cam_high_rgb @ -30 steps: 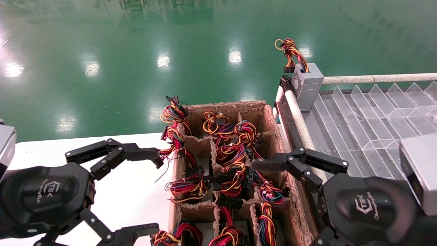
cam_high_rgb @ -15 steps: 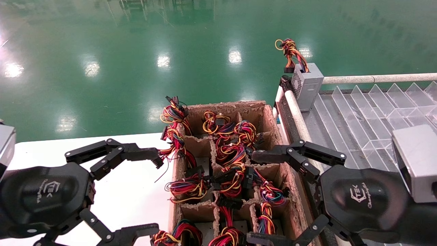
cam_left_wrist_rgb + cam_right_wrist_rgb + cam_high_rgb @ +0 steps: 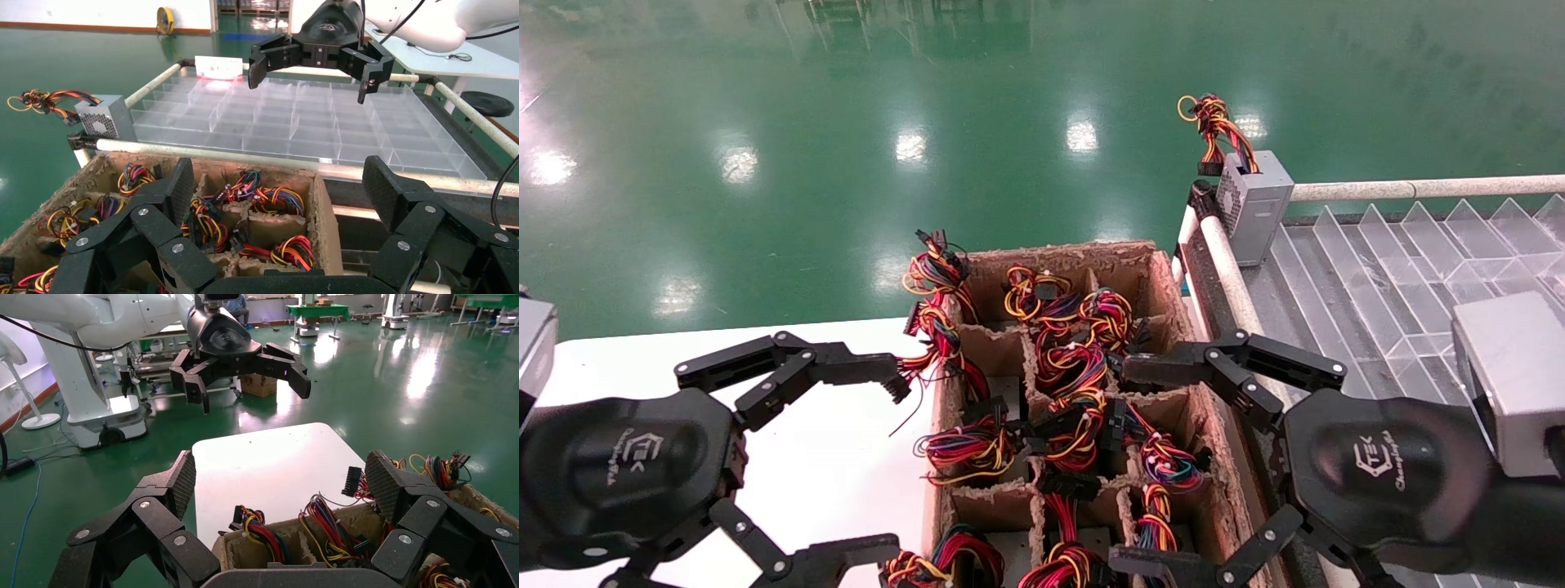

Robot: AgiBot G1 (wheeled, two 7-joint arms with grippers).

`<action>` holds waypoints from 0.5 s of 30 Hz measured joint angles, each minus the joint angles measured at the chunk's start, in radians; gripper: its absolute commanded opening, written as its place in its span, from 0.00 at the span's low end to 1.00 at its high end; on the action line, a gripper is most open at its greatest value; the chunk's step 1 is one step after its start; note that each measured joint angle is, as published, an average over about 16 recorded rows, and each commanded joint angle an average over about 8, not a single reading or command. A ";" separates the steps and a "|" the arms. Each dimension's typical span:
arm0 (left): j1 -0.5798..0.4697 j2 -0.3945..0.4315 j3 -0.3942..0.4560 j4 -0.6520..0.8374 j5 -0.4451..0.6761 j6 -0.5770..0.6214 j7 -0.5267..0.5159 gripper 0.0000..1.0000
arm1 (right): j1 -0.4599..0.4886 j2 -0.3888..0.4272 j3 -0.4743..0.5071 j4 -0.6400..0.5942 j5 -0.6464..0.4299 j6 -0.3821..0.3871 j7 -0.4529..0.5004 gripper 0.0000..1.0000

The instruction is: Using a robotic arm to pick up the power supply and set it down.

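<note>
One power supply (image 3: 1254, 204), a small grey box with a perforated vent face and a wire bundle on top, stands upright at the far left corner of the clear divided tray (image 3: 1377, 286); the left wrist view shows this power supply (image 3: 104, 116) too. Several more wire bundles (image 3: 1075, 359) fill the compartments of a cardboard box (image 3: 1058, 249). My right gripper (image 3: 1124, 465) is open over the box's right side, holding nothing. My left gripper (image 3: 895, 465) is open above the white table (image 3: 846, 441), just left of the box.
A white tube rail (image 3: 1238, 286) runs between the box and the tray. Some wires (image 3: 932, 278) hang over the box's left wall. Green floor lies beyond the table. Each wrist view shows the other gripper farther off.
My right gripper has shifted left and a little forward over the box's right side, and its lower finger has come into view. The left gripper has not moved.
</note>
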 measured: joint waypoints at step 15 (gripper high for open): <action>0.000 0.000 0.000 0.000 0.000 0.000 0.000 1.00 | 0.001 -0.001 -0.001 -0.002 -0.002 0.002 -0.001 1.00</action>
